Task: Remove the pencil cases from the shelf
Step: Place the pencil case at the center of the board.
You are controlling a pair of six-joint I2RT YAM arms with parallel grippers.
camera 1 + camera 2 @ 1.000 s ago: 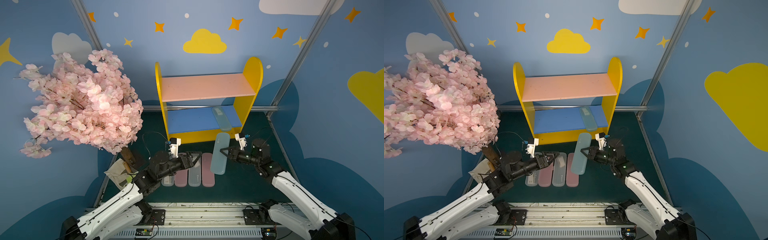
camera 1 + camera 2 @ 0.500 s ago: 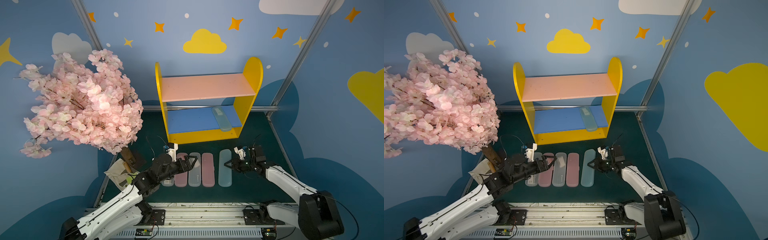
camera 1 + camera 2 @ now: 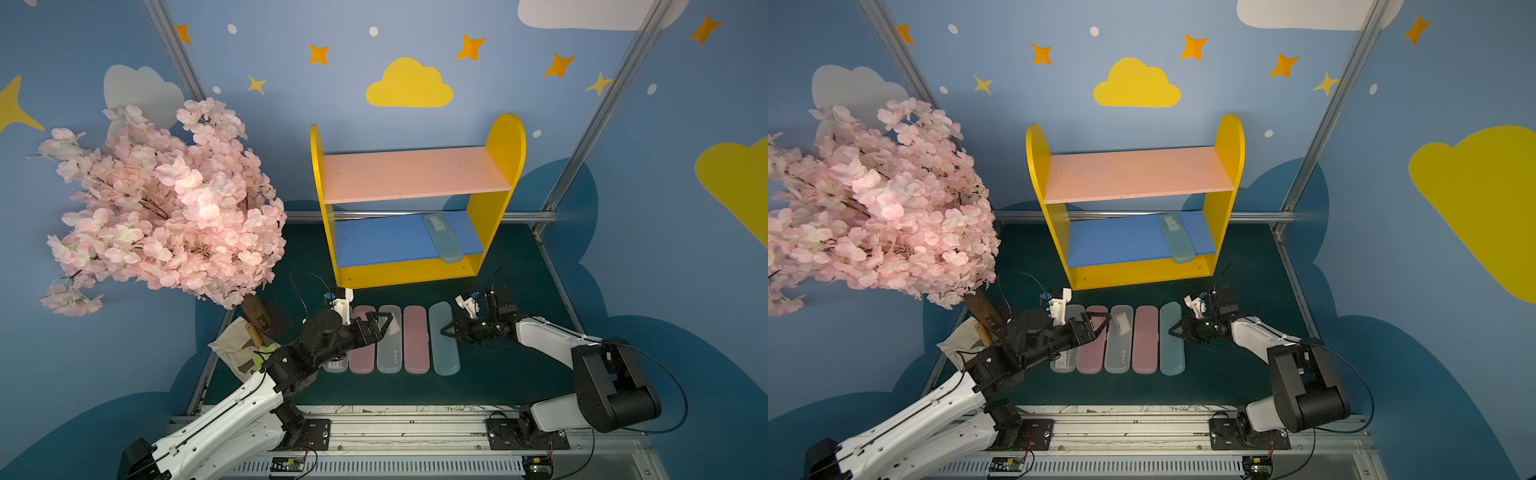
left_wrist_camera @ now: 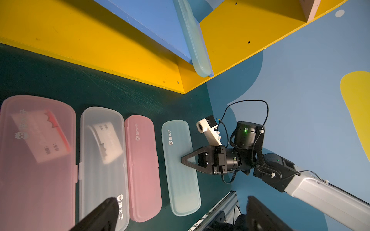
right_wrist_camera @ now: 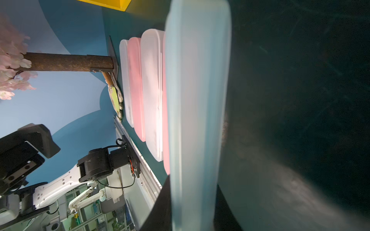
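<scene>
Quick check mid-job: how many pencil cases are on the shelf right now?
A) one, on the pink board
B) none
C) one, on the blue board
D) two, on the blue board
C: a single pale teal pencil case lies on the blue board of the shelf; of the other five, four lie in a row on the mat and one is held in the right gripper just above it.

Right wrist view: teal case smeared soft, too close to the lens, one end running off the frame; right gripper fingers flanking it, mostly cut off. Both top views: end white case largely under left arm. Left wrist view: pink case clipped by the frame edge.
</scene>
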